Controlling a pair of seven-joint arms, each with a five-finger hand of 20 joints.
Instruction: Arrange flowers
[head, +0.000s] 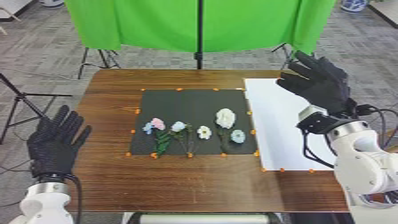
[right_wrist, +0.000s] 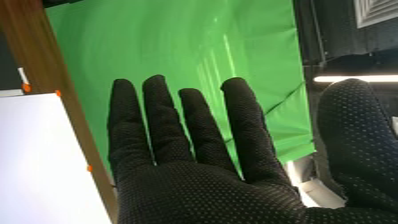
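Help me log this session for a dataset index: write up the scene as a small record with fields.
task: arrange flowers
table: brown wood
mat: black, left of the white sheet
flowers, left to right: pink, light blue, small white, large white, pale blue
flowers' place: on the mat
left hand: open, by the table's left edge
right hand: open, at the sheet's far right
backdrop: green cloth

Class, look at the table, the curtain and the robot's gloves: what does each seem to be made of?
Table: probably wood or wood-look laminate, slightly glossy; brown grain streaks show.
Curtain: likely thin cloth, faintly shiny; it hangs in soft folds.
Gloves, left hand and right hand: matte black fabric, with a dotted, perhaps rubbery texture.
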